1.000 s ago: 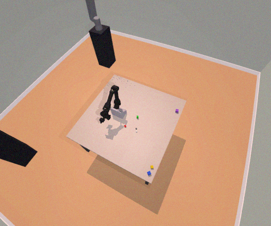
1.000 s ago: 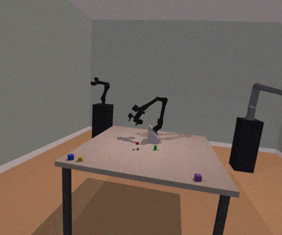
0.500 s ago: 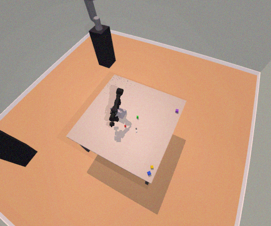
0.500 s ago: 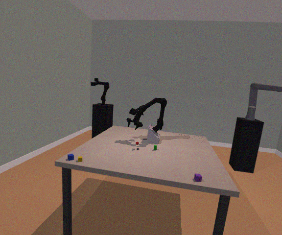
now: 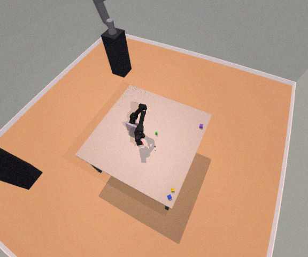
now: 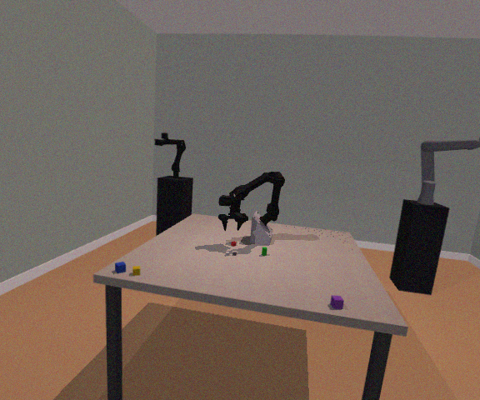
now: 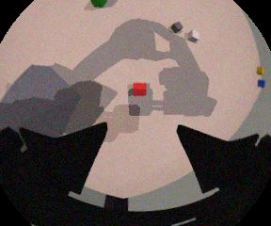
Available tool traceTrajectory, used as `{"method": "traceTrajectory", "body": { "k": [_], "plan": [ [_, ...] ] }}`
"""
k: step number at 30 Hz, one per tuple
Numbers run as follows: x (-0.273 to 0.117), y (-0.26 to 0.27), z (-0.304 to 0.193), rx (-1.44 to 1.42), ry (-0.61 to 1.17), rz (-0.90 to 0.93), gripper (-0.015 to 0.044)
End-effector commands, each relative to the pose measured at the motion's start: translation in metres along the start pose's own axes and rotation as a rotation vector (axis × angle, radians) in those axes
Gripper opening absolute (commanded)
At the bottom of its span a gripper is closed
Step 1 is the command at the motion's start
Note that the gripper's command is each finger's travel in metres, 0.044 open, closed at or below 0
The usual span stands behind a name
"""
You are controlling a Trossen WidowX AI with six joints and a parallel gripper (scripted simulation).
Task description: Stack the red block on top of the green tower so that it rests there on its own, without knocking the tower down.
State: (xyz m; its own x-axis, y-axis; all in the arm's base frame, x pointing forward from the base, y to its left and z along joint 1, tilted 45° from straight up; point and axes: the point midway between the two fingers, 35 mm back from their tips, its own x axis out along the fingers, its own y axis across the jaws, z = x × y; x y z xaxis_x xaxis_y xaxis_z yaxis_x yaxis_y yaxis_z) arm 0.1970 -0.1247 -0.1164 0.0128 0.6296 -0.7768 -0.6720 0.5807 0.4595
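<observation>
Ext. view: block (image 5: 142, 143) (image 6: 233, 243) (image 7: 139, 89) on tbl (image 5: 121, 157) (image 6: 309, 279) (image 7: 140, 165), L of & behind tower (image 5: 156, 133) (image 6: 264, 251) (image 7: 98, 2); cube (image 5: 201, 126) (image 6: 337, 302) nr front-R corner.

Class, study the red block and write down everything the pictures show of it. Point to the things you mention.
The red block (image 5: 142, 143) (image 6: 233, 243) (image 7: 139, 89) is small, box-shaped and plain, its material unclear. It lies flat on the pale table top, apart from the green tower. The open pincer (image 5: 141, 144) (image 6: 232, 228) (image 7: 143, 127) hangs above without touching it; only the table touches it.
</observation>
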Motion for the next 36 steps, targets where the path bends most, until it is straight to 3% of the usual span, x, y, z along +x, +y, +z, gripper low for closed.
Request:
{"method": "traceTrajectory", "body": {
  "k": [1,10,16,36],
  "plan": [
    [0.007,0.0,0.032,-0.033,-0.057,0.059,0.044],
    [0.009,-0.001,0.036,-0.034,-0.059,0.061,0.044],
    [0.043,0.001,0.039,-0.035,-0.06,0.062,0.044],
    [0.064,0.002,0.042,-0.035,-0.061,0.062,0.044]
  ]
}}
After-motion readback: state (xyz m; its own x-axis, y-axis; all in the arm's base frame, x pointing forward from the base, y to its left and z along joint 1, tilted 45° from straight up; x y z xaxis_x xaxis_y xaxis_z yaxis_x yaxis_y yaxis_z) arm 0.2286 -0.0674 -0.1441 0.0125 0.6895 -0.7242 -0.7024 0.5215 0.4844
